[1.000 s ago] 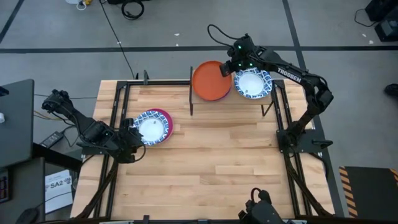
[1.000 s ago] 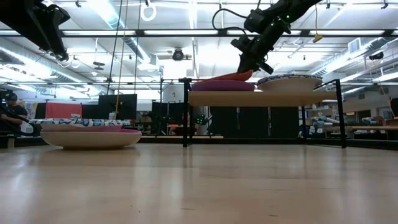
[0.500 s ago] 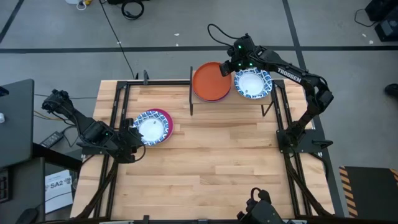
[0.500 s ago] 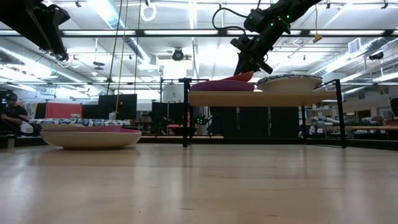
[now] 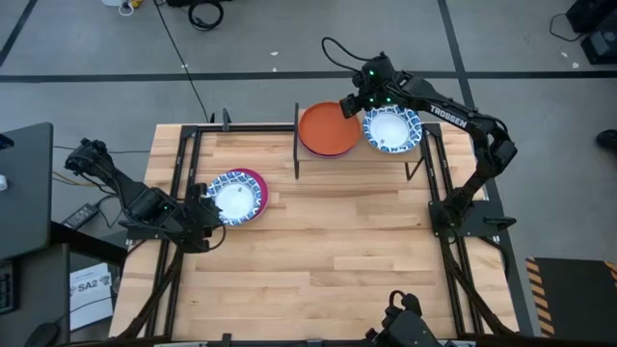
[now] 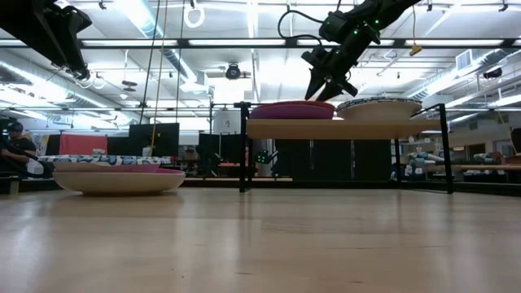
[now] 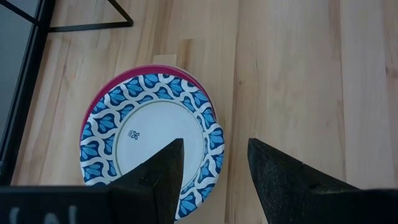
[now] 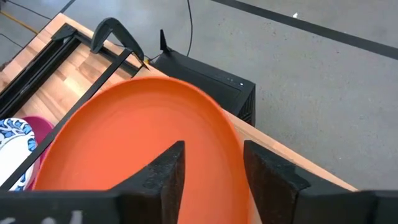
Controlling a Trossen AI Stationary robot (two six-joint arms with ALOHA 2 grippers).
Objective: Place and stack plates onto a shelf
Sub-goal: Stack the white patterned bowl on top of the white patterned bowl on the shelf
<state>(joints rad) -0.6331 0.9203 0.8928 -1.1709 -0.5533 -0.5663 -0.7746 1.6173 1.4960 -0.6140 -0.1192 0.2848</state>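
Orange plate (image 5: 326, 128) lies flat on top of a purple plate (image 6: 291, 110), the pair forming one stack on the shelf (image 5: 357, 152) at about twelve o'clock on the table (image 5: 318, 241); beside them on the same shelf sits a stack topped by one white plate with a blue patterned rim (image 5: 391, 129), and the number beneath it cannot be told. At about nine o'clock on the tabletop another blue-rimmed white plate (image 5: 234, 196) rests on a magenta plate (image 5: 258, 181), whose cream underside shows in the low view. So five plates can be counted for certain: two blue-rimmed, one orange, one purple, one magenta. The right gripper (image 5: 354, 104) hovers over the shelf between the two stacks, its fingers spread apart above the orange plate's edge and holding nothing. The left gripper (image 5: 201, 214) hovers above the edge of the tabletop stack, its fingers parted and empty. White lettering reading TROSSEN (image 5: 448, 116) runs along the right arm, and a paper marked SA2 (image 5: 89, 285) lies off the table's left edge at about eight o'clock. Black cables (image 5: 204, 12) lie on the grey floor beyond the table.
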